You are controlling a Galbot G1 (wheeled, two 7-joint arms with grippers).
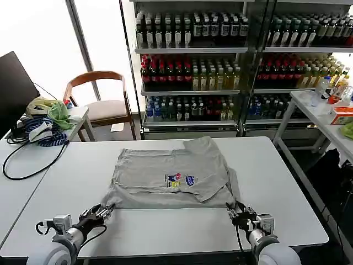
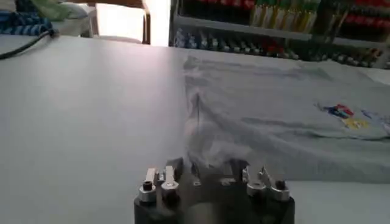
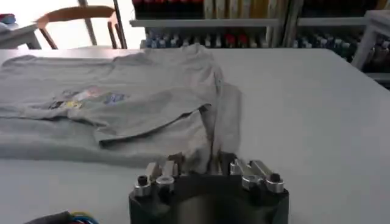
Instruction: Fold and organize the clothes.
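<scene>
Partly folded grey shirt (image 1: 171, 174) bears multicoloured chest print.

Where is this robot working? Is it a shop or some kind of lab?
Probably a lab staged like a shop: drink shelves stand behind, yet a grey shirt lies on a white table, with coiled cables nearby.

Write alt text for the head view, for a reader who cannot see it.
A light grey shirt with a small multicoloured chest print lies partly folded on a white table, with the left gripper at its near left corner and the right gripper at its near right corner. Behind stand shelves of bottles, a wooden chair and a side table with cables.
</scene>
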